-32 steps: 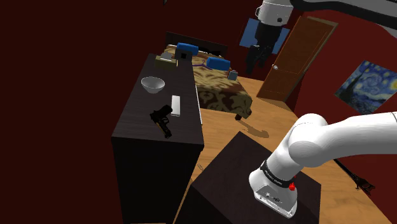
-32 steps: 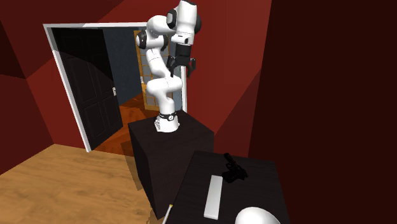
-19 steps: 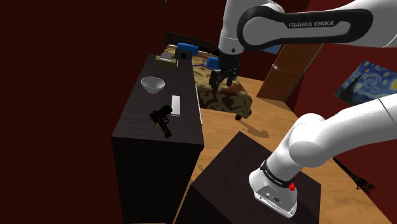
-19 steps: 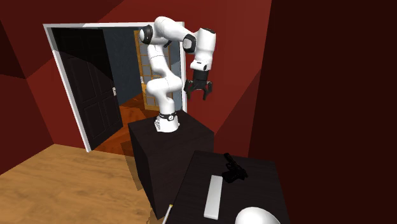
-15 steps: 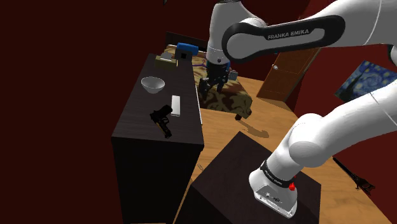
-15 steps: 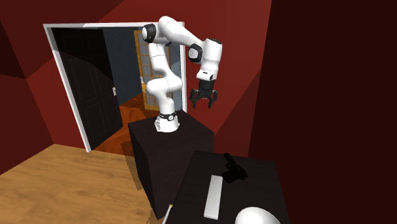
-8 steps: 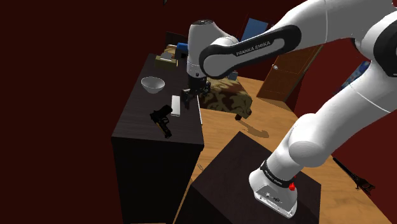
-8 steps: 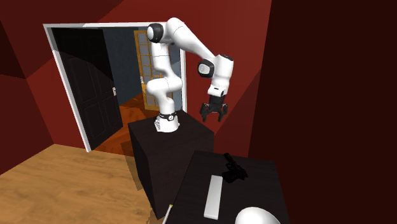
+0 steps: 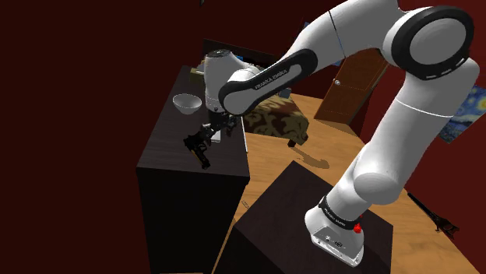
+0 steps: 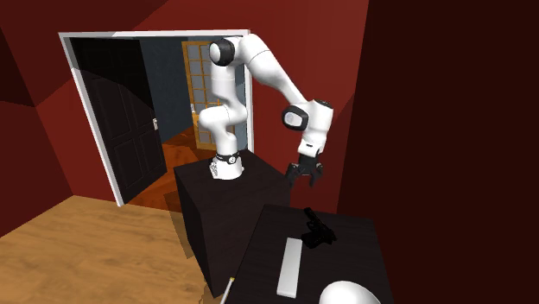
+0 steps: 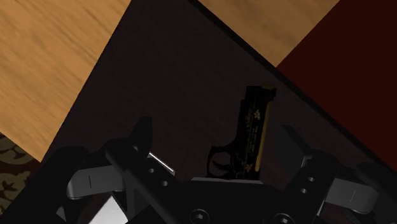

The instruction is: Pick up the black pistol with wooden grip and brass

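Observation:
The black pistol lies flat on the dark dresser top, near its front end. From the other side the pistol rests near the dresser's far edge. My gripper hangs open a little above the dresser, just beyond the pistol. In the second exterior view the gripper is above the pistol and apart from it. Through the wrist camera the pistol, with a brass-coloured strip, lies below the gripper, nearer one finger, untouched.
A white bowl and a flat white bar also sit on the dresser. A bed with a patterned cover stands beyond it, a wooden door behind. My dark stand is close to the dresser's front corner.
The arm has swung down from high near the door to just above the dresser by the pistol. The fingers stayed open. The pistol has not moved.

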